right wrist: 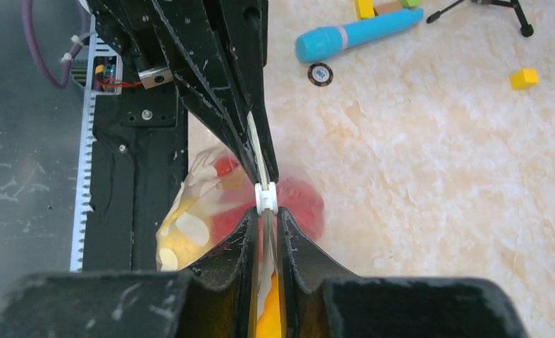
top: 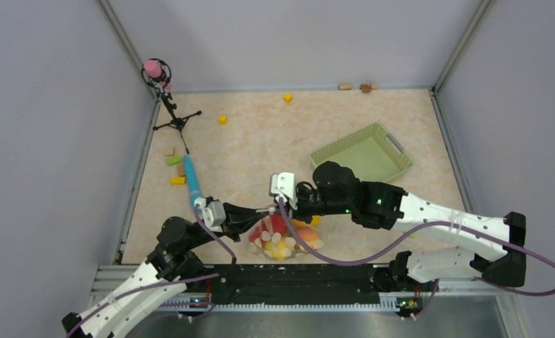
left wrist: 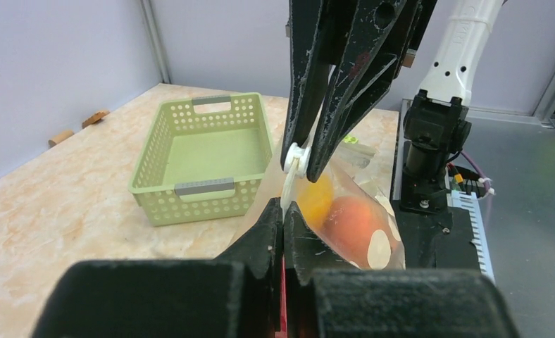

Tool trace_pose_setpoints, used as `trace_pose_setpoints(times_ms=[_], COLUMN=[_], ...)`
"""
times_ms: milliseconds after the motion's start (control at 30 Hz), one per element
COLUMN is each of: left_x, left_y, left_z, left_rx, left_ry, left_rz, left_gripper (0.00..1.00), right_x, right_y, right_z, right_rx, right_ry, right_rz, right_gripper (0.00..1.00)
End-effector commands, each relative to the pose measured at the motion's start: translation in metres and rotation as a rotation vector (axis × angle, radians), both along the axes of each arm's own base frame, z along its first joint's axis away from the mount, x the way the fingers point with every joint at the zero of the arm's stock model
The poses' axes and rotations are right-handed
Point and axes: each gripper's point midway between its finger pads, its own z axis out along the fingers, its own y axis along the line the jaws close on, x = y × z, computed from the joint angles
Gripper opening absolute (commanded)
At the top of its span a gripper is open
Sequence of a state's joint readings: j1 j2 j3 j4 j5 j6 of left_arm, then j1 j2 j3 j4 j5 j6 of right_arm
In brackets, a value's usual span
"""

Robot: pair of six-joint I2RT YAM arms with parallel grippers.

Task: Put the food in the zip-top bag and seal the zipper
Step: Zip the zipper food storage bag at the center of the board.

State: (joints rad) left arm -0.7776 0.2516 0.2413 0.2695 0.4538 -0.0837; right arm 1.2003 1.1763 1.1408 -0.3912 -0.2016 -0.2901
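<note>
Left end effector over marbled tabletop

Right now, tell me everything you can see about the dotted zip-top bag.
The zip-top bag is clear plastic with white dots, bulging with red, yellow and peach food. It sits at the front of the table, mouth held up. The left end effector and right end effector pinch its zipper, a white clip between them.

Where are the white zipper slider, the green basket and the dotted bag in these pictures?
white zipper slider [right wrist: 265,198]: right wrist view, the middle of the clip.
green basket [left wrist: 204,205]: left wrist view, its near perforated wall.
dotted bag [top: 271,246]: top external view, its dotted lower part.
</note>
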Motion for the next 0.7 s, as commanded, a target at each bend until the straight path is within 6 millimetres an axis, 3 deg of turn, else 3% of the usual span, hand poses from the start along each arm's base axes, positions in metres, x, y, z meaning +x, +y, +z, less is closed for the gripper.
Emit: trace_pose_setpoints(times_ms=[0,167,333,433,667], left_x=[0.004,0.003,0.022,0.039,0.048], left_y=[0.003,0.001,0.01,0.02,0.026], left_z=[0.006,0.005,0.01,0.014,0.013], left_rx=[-0.031,-0.017,-0.07,-0.116,-0.139], left_ry=[-0.027,-0.026,0.026,0.067,0.091], left_rz=[0.028,0.012,0.131,0.234,0.294], left_gripper=[0.0,0.0,0.0,0.0,0.0], right_x=[0.002,-0.015,0.005,0.014,0.02], right_y=[-0.015,-0.006,-0.014,-0.017,-0.021], right_z=[0.007,0.011,0.001,0.006,-0.002], right_rx=[0.001,0.018,-0.02,-0.005,-0.018], right_ry=[0.008,0.058,0.038,0.055,0.096], right_rz=[-0.046,0.047,-0.082,-0.157,-0.243], right_gripper=[0.01,0.01,0.01,0.01,0.0])
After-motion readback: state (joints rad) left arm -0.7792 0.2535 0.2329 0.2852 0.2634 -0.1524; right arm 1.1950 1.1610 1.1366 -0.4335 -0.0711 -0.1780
